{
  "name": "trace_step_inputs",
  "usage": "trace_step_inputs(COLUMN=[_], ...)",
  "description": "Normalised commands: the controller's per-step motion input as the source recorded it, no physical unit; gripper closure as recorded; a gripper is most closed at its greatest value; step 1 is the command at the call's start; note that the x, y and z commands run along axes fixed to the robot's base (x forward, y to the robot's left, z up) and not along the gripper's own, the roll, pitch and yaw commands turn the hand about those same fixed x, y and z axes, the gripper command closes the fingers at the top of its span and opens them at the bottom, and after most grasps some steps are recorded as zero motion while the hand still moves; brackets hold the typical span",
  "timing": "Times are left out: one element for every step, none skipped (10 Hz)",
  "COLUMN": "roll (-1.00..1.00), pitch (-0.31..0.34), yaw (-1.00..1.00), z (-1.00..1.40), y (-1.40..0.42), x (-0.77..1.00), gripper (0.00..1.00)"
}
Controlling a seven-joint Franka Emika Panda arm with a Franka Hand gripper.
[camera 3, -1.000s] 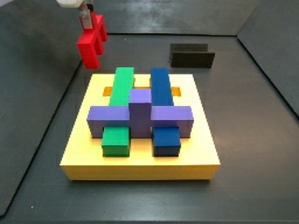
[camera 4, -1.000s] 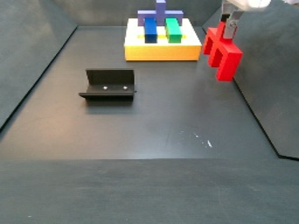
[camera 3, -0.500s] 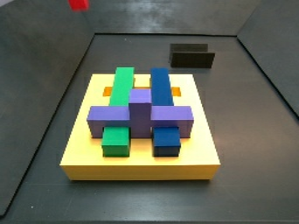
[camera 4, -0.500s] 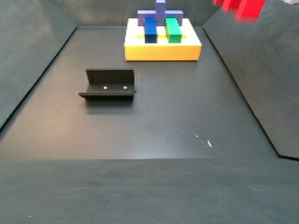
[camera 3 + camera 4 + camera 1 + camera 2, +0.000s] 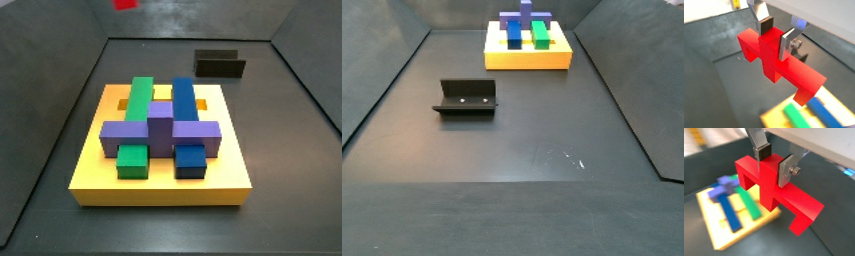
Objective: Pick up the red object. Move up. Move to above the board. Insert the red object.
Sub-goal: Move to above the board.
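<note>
High over the bench: the gripper (image 5: 774, 164) hangs well above the floor, jaws clamped on the red object (image 5: 777, 190); only a red corner (image 5: 124, 4) shows at the upper edge in a side view.
Grip: the silver fingers (image 5: 787, 42) pinch the raised central stub of the red object (image 5: 777, 60), its bar running out to both sides.
Handling: it looks rigid, blocky and probably light; smooth faces may slip or twist if the long bar is knocked, so the hold on the middle stub seems the sensible one.
Board: the yellow board (image 5: 94, 170) lies near one end of the bench, below the piece in both wrist views (image 5: 714, 230).
On the board: green block (image 5: 138, 98), blue block (image 5: 183, 98) and a purple cross-shaped block (image 5: 160, 128) fill its middle.
Way down: the bar's ends can pass outside the green and blue blocks.
Fixture: the dark L-shaped fixture (image 5: 466, 97) stands on the floor well apart from the board.
Free slot: cannot tell from these views.
</note>
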Motion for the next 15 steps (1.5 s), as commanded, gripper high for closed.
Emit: trace_step_inputs(roll=[-0.02,-0.01,0.0,0.0,-0.01,-0.01,-0.01,0.0,0.0,0.0,0.0,0.01,0.01,0.02,0.03], pitch=[0.068,0.074,0.084,0.09,0.082,0.073,0.077,0.087,0.097,0.107,0.119,0.134,0.162,0.19,0.231], yaw=[1.0,1.0,1.0,1.0,1.0,1.0,1.0,1.0,1.0,1.0,1.0,1.0,1.0,1.0,0.92], z=[0.25,0.27,0.12,0.05,0.05,0.03,0.02,0.02,0.02,0.02,0.02,0.02,0.02,0.03,0.03], y=[-1.4,-1.4,-0.64,-0.21,-0.13,-0.09,-0.06,-0.04,-0.03,-0.03,-0.03,-0.03,-0.02,-0.02,-0.02], x=[1.1,1.11,0.57,0.23,0.13,0.05,0.05,0.06,0.06,0.06,0.06,0.06,0.06,0.06,0.07], gripper=[1.0,1.0,1.0,1.0,1.0,1.0,1.0,1.0,1.0,1.0,1.0,1.0,1.0,1.0,1.0])
